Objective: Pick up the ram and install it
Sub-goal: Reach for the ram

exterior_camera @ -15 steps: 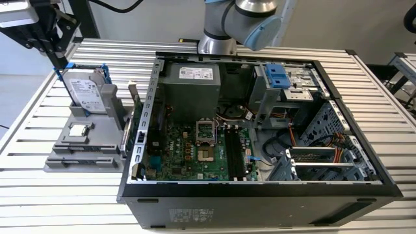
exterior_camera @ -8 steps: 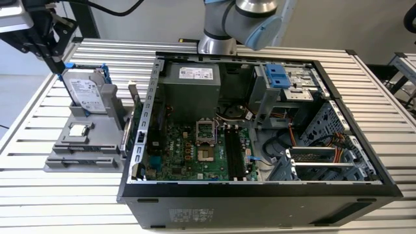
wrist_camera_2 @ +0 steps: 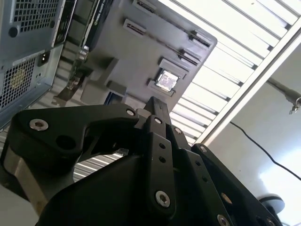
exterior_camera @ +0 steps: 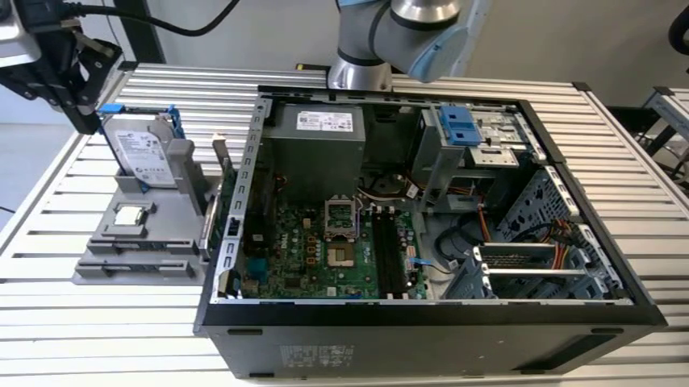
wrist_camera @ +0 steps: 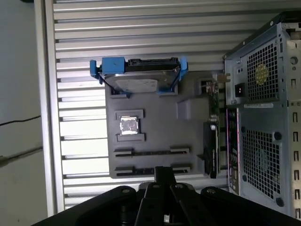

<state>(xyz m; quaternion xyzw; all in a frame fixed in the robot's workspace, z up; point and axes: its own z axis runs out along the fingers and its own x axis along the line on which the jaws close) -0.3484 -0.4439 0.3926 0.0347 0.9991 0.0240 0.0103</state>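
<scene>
Here, the black pincer (wrist_camera: 164, 171) hangs over the grey plastic holder (wrist_camera: 155, 108) on the slatted metal worktop (wrist_camera: 141, 28), fingers pressed together on nothing. The ram (wrist_camera: 150, 152), a thin dark stick, seems to stand edge-up in a holder slot, probably for easy pinching.

I record: black gripper (wrist_camera_2: 157, 106), silver hard drive (wrist_camera: 136, 82) with blue rails (wrist_camera: 107, 66), grey fixture (wrist_camera: 155, 117), green motherboard (exterior_camera: 302, 242), black case (exterior_camera: 431, 339), ribbed silver table (exterior_camera: 64, 322).

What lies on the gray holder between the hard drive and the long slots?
The square processor chip, as the first wrist view shows.
</scene>
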